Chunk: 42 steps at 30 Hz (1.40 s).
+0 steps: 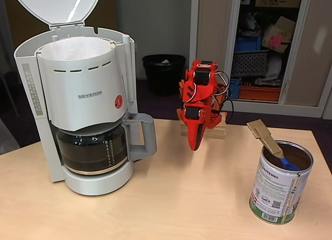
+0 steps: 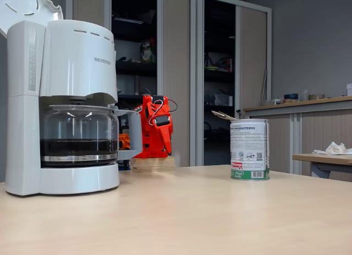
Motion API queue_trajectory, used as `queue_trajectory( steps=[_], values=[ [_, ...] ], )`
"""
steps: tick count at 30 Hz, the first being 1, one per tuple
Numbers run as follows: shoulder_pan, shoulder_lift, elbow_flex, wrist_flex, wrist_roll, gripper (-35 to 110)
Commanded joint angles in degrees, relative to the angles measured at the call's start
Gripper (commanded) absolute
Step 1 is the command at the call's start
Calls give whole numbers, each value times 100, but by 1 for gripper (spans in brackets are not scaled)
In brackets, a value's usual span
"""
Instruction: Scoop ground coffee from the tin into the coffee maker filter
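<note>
Tin [image 1: 280,185]: upright on the counter [image 1: 171,198], right of the folded arm in a fixed view. Scoop handle [image 1: 265,137] slants up-left, toward the gripper [image 1: 195,142]. Gripper: pointing down, apparently closed, holding nothing. Coffee maker filter [image 1: 72,48]: far left.

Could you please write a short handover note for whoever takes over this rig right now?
Gripper: the red gripper hangs folded, pointing down at the table between machine and tin, holding nothing; its jaws are closed.
Things: the silver cylindrical tin with the white and green label stands open at the right of the table; a blue scoop with a cardboard-like handle rests inside it. The white paper filter sits in the white coffee maker, lid up.
Done: nothing visibly scooped.
Left: grasp the scoop, carry coffee to the filter.
</note>
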Motion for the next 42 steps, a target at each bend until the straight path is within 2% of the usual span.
queue_trajectory(
  steps=[1,11,16,18,21,22,27,29,30,33,35,42],
  values=[
    [-79,18,35,79,88,0],
    [-1160,0,35,-88,105,0],
    [-1538,0,35,-492,1380,0],
    [-1644,0,35,-747,1099,1],
    [-1890,0,35,-949,563,14],
    [-2030,9,35,-932,141,14],
    [-2320,9,35,-1608,-562,10],
    [-2355,9,35,-1828,-167,0],
    [-2285,9,35,-1907,-35,0],
    [-2443,9,35,-2285,-633,0],
    [-2962,35,35,-2505,-1485,0],
    [-3059,44,35,-2733,-1204,10]
  ],
)
